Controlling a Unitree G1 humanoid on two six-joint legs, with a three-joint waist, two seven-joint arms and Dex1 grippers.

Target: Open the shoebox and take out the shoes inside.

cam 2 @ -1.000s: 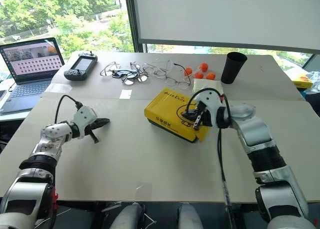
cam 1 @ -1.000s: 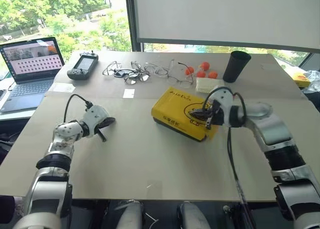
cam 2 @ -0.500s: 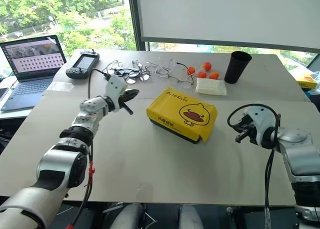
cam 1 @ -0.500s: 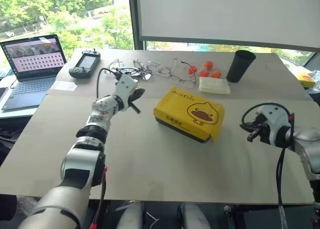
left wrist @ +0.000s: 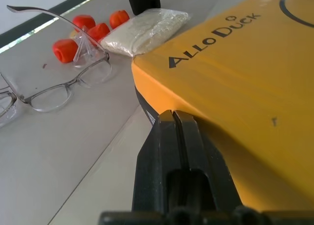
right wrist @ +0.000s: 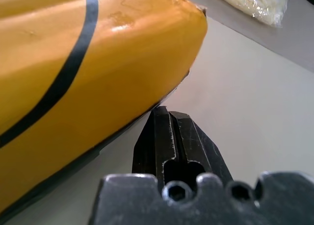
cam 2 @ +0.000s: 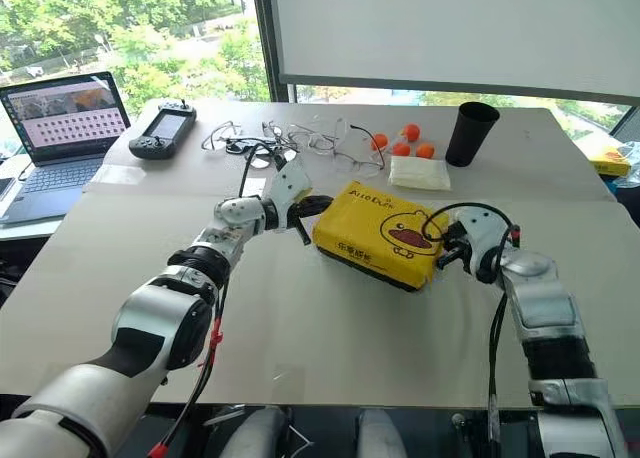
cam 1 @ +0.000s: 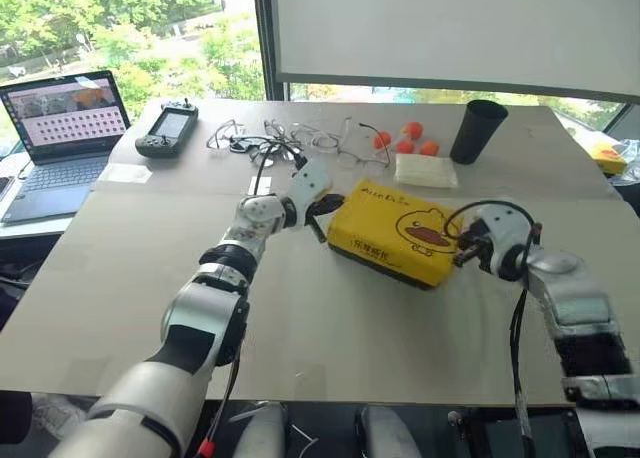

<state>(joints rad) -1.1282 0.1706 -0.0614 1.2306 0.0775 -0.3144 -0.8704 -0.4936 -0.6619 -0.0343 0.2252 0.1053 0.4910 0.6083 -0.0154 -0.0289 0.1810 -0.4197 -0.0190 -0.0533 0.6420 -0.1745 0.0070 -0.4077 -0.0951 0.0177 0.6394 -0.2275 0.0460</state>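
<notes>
The shoebox (cam 1: 395,233), yellow with a duck face on its closed lid, lies flat on the table (cam 1: 300,328) a little right of the frame's centre in the head views. The left gripper (cam 1: 322,210) reaches in from the lower left to the box's left end, and the right gripper (cam 1: 462,253) sits at the box's right end, so the box lies between them. The head views show this pairing but not the fingertips; the left wrist view shows that gripper's two black fingers (left wrist: 172,136) pressed together, holding nothing, their tips against the lid's edge below the printed lettering. The right wrist view shows the right fingers (right wrist: 169,131) likewise closed and empty, their tips at the dark lower edge under the lid's rounded corner. Behind the box, toward the top of the head views, stand a black cup (cam 1: 476,131), orange balls (cam 1: 405,140), a white packet (cam 1: 428,170), several pairs of glasses (cam 1: 290,141) and a handheld controller (cam 1: 166,130); a laptop (cam 1: 60,138) sits at the upper left.
</notes>
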